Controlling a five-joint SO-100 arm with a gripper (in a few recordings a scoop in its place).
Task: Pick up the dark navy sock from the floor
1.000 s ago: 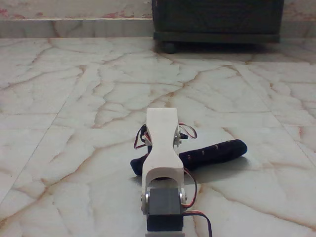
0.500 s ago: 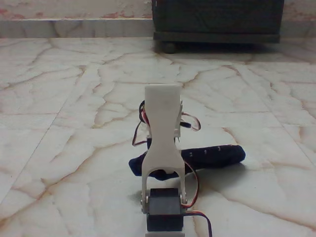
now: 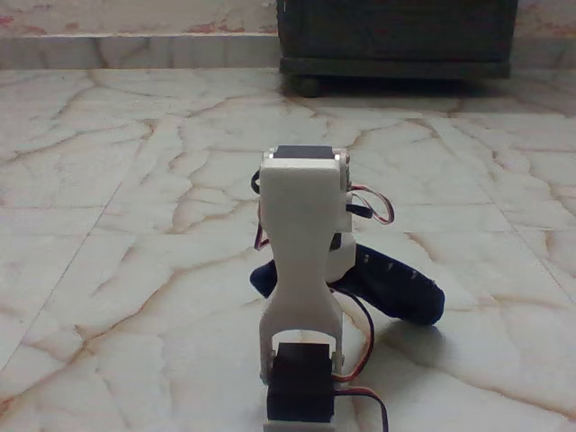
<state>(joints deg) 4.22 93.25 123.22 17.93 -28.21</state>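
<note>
gripper: hidden behind white arm link (image 3: 301,243); jaw state cannot be told, fingers out of sight past the link
arm: rises from bottom centre, black servo (image 3: 301,396) at 6 o'clock, second servo on top of link at 12 o'clock; red/white wires loop off at 3 o'clock
sock (image 3: 396,290): dark navy, just behind arm, sticks out from link toward 4 o'clock; short dark end peeks out at 9 o'clock side; row of pale marks along top
sock pose: end near link looks higher, far end droops down to the floor at 4 o'clock; shadow under far end, touching or just clear, cannot tell
grip: likely pinched near the link since sock slopes up toward it; contact itself hidden
floor (image 3: 135,270): cream marble, reddish veins, grout lines, glossy
cabinet (image 3: 396,40): dark, at 1 o'clock far back, well apart from sock
skirting (image 3: 135,49): pale strip at 11 o'clock along wall
progress: looks mid-lift; reach and probable grasp done
left: raise until far end hangs clear of floor, hold without slip
risk: limp fabric, may slide out if pinch is shallow
</note>
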